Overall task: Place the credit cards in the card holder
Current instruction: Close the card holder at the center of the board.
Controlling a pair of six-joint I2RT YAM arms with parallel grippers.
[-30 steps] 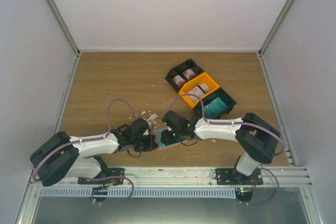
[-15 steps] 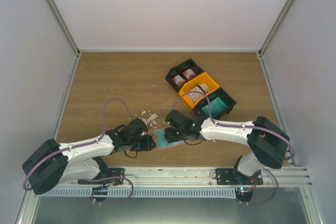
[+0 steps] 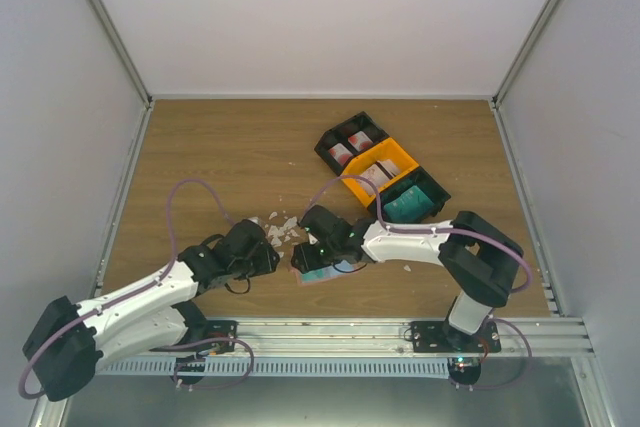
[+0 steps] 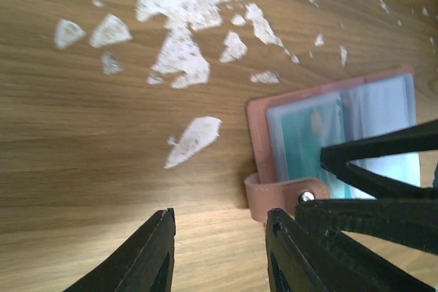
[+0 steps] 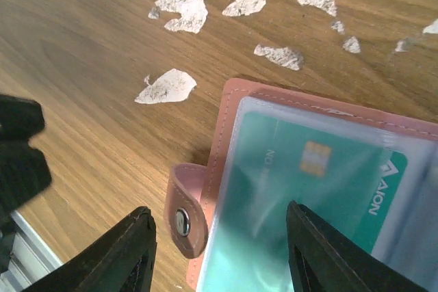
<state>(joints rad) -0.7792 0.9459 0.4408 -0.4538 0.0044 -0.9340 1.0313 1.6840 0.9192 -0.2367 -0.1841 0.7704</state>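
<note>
The salmon-pink card holder (image 3: 325, 275) lies open on the wood near the front, a teal credit card (image 5: 308, 176) inside its clear sleeve. Its snap tab (image 5: 185, 220) curls up at the left edge. My right gripper (image 5: 219, 237) is open, low over the holder, its fingers astride the tab and the card's left part; from above it sits at the holder's left end (image 3: 305, 255). My left gripper (image 4: 219, 237) is open and empty over bare wood, just left of the holder (image 4: 256, 135), apart from it. From above, the left gripper (image 3: 270, 259) is left of the holder.
White crumbs (image 3: 278, 232) lie scattered behind the grippers. At the back right stands a row of bins: a black one with red-white cards (image 3: 350, 142), an orange one (image 3: 378, 172), and a black one with teal cards (image 3: 410, 202).
My left gripper has drawn back to the left, off the card holder. My right gripper has shifted left over the holder's left end.
</note>
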